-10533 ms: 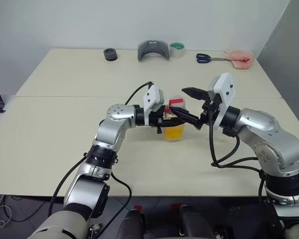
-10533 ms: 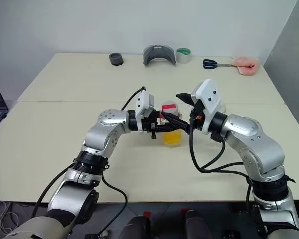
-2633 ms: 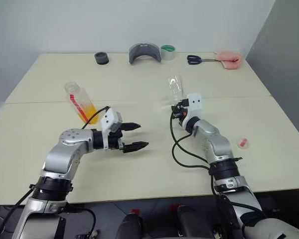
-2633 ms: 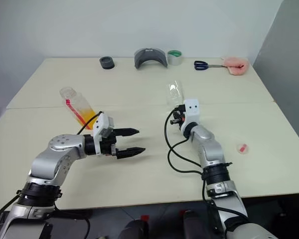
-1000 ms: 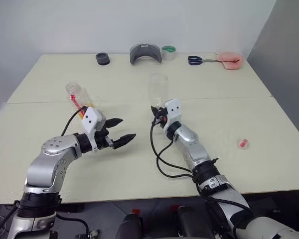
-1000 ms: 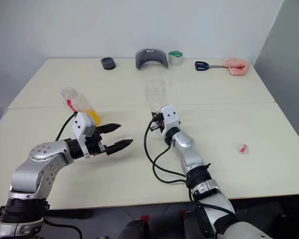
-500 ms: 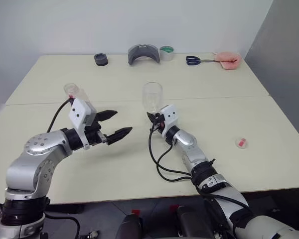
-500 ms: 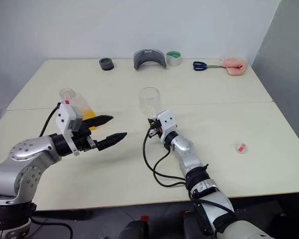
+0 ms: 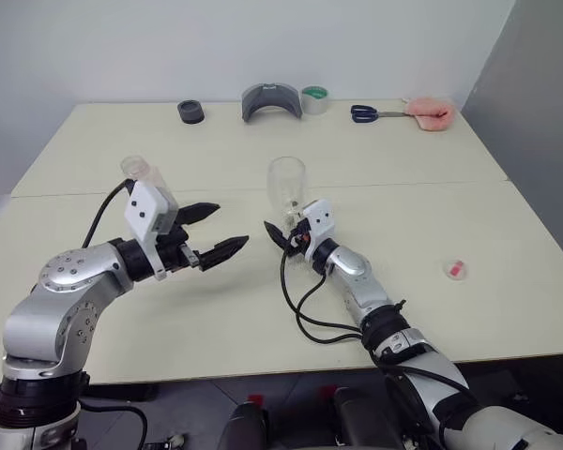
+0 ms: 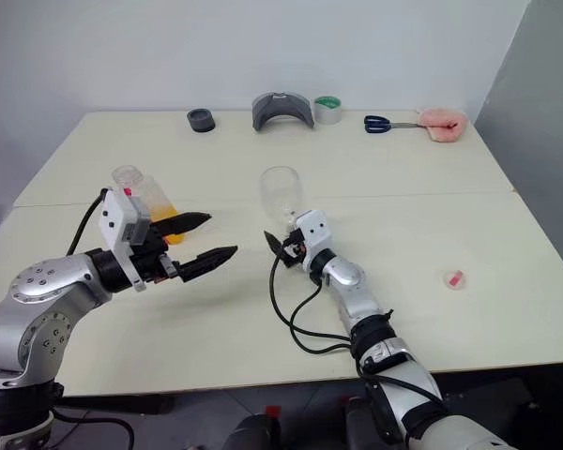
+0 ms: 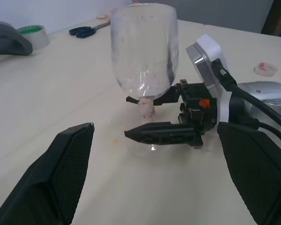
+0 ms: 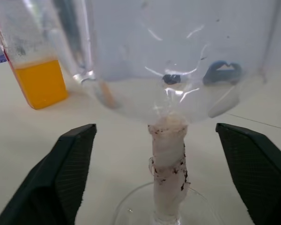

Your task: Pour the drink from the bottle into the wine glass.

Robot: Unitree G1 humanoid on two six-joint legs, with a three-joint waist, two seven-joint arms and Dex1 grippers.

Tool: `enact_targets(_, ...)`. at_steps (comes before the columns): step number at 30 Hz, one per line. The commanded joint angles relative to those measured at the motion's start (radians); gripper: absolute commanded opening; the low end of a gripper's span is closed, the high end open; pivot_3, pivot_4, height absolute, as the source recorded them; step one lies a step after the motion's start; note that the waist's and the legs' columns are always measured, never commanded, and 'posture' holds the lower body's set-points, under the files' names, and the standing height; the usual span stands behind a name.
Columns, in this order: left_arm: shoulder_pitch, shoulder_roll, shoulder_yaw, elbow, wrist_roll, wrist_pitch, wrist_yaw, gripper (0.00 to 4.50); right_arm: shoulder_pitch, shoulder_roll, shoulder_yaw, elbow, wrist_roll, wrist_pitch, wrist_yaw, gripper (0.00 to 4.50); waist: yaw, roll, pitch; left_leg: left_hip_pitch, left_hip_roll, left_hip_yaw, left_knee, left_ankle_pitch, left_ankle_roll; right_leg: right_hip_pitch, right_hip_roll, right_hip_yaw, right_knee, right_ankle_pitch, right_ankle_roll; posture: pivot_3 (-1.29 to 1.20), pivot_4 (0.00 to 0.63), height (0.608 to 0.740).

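Table [image 9: 422, 225]: pale cream top, a seam running across it

Wine glass [image 9: 286, 182]: upright near the middle of the table, bowl clear with no drink in it, stem wrapped in whitish tape, foot flat on the surface

Right gripper [image 9: 280, 232]: low at the base of the glass, fingers spread wide, one black finger [image 11: 161, 132] on each side of the stem; in the right wrist view the stem stands in the gap between them and neither finger touches it; nothing held

Left gripper [image 9: 211, 233]: raised above the table to the left of the glass, well apart from it, fingers parted wide and pointing toward the glass; nothing between them

Bottle [image 10: 141, 202]: standing behind the left gripper, on the left side of the table, cap off, red strip down its side, apart from both grippers

Drink [image 12: 40, 82]: bright orange, filling the lower part of the bottle

Cap [image 9: 457, 270]: small, red and white, lying alone on the right side of the table

Far edge of the table, left to right: black roll [image 9: 191, 112], grey curved piece [image 9: 270, 98], green tape roll [image 9: 313, 97], blue-handled scissors [image 9: 371, 113], pink cloth [image 9: 427, 112]
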Motion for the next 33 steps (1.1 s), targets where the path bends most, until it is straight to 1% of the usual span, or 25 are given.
enact_targets(1,-0.021,0.002,-0.001,-0.032,-0.017,0.001,0.008,4.50,0.011,-0.008,-0.007,-0.058,0.007,0.011,0.012,4.48,0.000,0.000,0.000,0.000,0.000,0.000,0.000,0.000,0.000,0.000,0.000,0.000,0.000,0.000,0.000,0.00,0.150,0.740)
enact_targets(5,-0.023,-0.010,-0.008,-0.030,-0.016,-0.001,0.016,4.50,0.040,-0.046,0.010,-0.092,-0.024,0.042,0.003,4.48,0.000,0.000,0.000,0.000,0.000,0.000,0.000,0.000,0.000,0.000,0.000,0.000,0.000,0.000,0.000,0.00,0.150,0.740)
enact_targets(8,-0.012,-0.031,-0.019,-0.026,0.002,-0.016,0.042,4.50,0.068,-0.081,-0.012,-0.127,-0.006,0.095,0.004,4.48,0.001,0.000,0.000,0.000,0.000,0.000,0.000,0.000,0.000,0.000,0.000,0.000,0.000,0.000,0.000,0.00,0.150,0.740)
enact_targets(12,0.011,-0.055,-0.021,-0.030,0.016,-0.027,0.073,4.50,0.132,-0.134,-0.019,-0.237,0.021,0.170,0.043,4.48,0.003,0.000,0.000,0.000,0.000,0.000,0.000,0.000,0.000,0.000,0.000,0.000,0.000,0.000,0.000,0.00,0.150,0.740)
enact_targets(16,0.060,-0.077,-0.016,-0.027,0.026,-0.038,0.103,4.50,0.235,-0.208,0.004,-0.422,0.025,0.287,0.100,4.48,0.005,0.000,0.000,0.000,0.000,0.000,-0.001,0.000,0.000,0.000,0.000,0.000,-0.001,0.000,0.000,0.00,0.150,0.740)
enact_targets(19,0.095,-0.104,-0.026,0.001,0.076,-0.080,0.142,4.50,0.323,-0.269,0.013,-0.579,0.029,0.384,0.129,4.48,0.012,0.000,0.000,0.000,0.000,0.000,-0.001,0.000,0.000,0.000,-0.001,0.000,-0.001,0.000,0.000,0.00,0.150,0.740)
enact_targets(22,0.121,-0.129,-0.027,0.021,0.113,-0.117,0.169,4.50,0.383,-0.304,0.012,-0.700,0.045,0.460,0.138,4.48,0.019,0.000,0.000,0.000,0.000,0.000,-0.001,0.000,0.000,0.000,-0.001,0.000,-0.001,0.000,0.000,0.00,0.150,0.740)
enact_targets(26,0.205,-0.190,-0.046,0.105,0.260,-0.226,0.287,4.50,0.526,-0.418,0.031,-0.965,0.095,0.616,0.216,4.48,0.031,0.001,0.001,0.000,-0.001,0.000,-0.001,0.000,0.000,0.000,-0.001,0.000,-0.002,0.000,0.000,0.00,0.150,0.740)
enact_targets(29,0.234,-0.257,-0.030,0.155,0.326,-0.281,0.397,4.50,0.581,-0.439,0.030,-1.087,0.131,0.629,0.218,4.48,0.031,-0.001,0.002,-0.001,-0.001,0.000,-0.001,0.000,0.000,0.000,-0.002,0.000,-0.003,-0.001,0.001,0.00,0.150,0.740)
enact_targets(33,0.266,-0.316,-0.011,0.202,0.375,-0.336,0.477,4.50,0.615,-0.440,0.023,-1.194,0.155,0.592,0.213,4.48,0.032,-0.002,0.002,-0.001,0.000,-0.001,-0.001,0.000,0.000,0.000,-0.003,-0.001,-0.003,-0.003,0.005,0.00,0.150,0.740)
